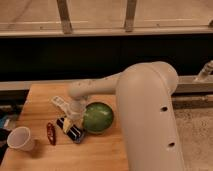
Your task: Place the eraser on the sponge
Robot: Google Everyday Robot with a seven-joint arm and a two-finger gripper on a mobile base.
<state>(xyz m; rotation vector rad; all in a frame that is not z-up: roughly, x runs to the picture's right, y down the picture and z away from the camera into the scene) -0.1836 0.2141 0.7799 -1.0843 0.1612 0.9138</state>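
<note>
My gripper point(70, 121) hangs low over the wooden table point(35, 102), just left of the green bowl. Its body is a flat black block with thin pale stripes. The blue sponge point(80, 137) shows as a blue edge at the gripper's lower right; the gripper seems to be over it, though the overlap is hard to read. The wrist meets the gripper's upper end.
A green bowl point(98, 118) stands right beside the gripper and the sponge. A white bracket is fixed to the wrist. A red-brown oblong item point(50, 133) and a white cup point(20, 138) sit at the front left. A dark ledge runs behind the table.
</note>
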